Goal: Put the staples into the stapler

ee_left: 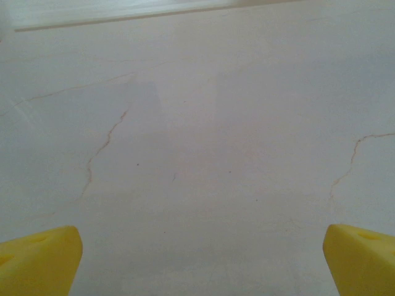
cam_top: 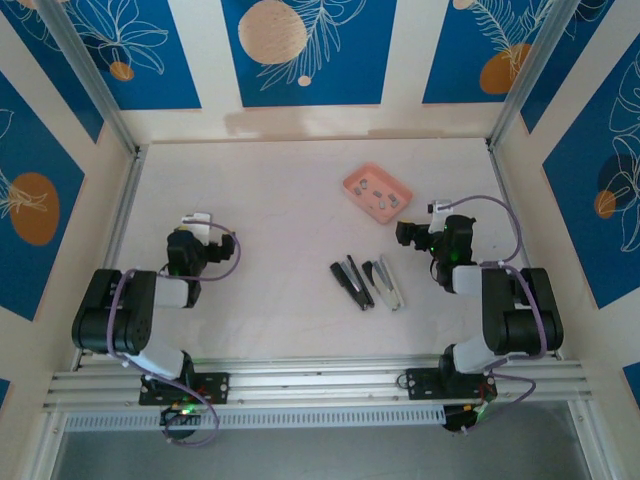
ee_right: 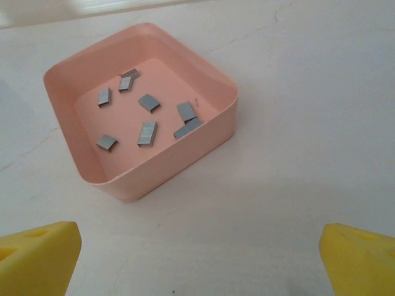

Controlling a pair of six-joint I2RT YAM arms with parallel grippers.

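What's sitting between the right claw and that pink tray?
Nothing: bare table separates the right gripper from the pink tray, as the right wrist view shows.

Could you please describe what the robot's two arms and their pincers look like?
Both the left arm and the right arm have chunky black joint housings, white link sections and looping purple cables, and both stand on black base plates. The left pincer and the right pincer each end in blocky yellow fingertips.
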